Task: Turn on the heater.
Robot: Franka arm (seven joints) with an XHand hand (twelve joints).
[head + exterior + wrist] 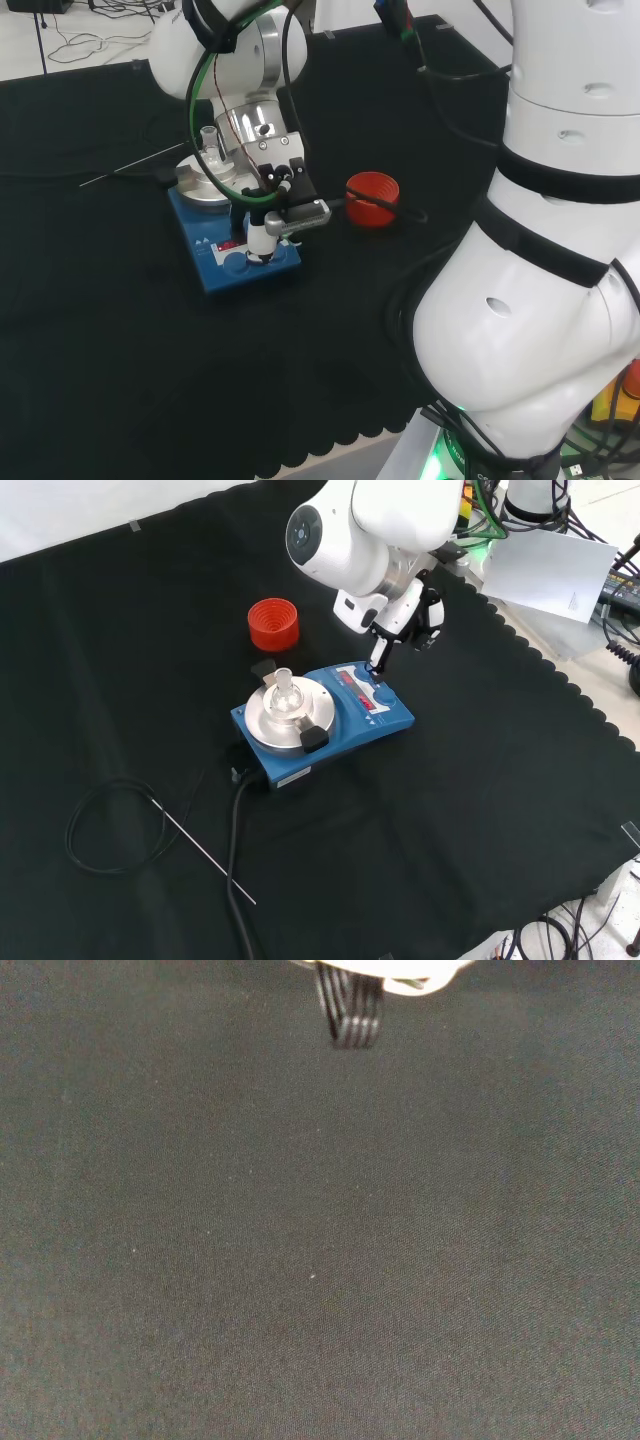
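Blue heater (pixel 325 718) sitting mid-cloth, small flask (pixel 283 688) on its round plate. Reaching down at the front control panel with the hand (pixel 392 630), one finger extended, tip touching by the knob (pixel 385 694). Switching-on probably under way, unconfirmed. Red ring stand (pixel 273 623) standing nearby.

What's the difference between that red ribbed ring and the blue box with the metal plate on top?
The red ribbed ring is a small, round, open stand with nothing on it; the blue heater is a larger, boxy device. The ring stands alone, while the heater carries a round metal plate with a small clear glass vessel on it. A cable runs from the heater; the robot hand reaches down to its control panel. Both sit on the black cloth.
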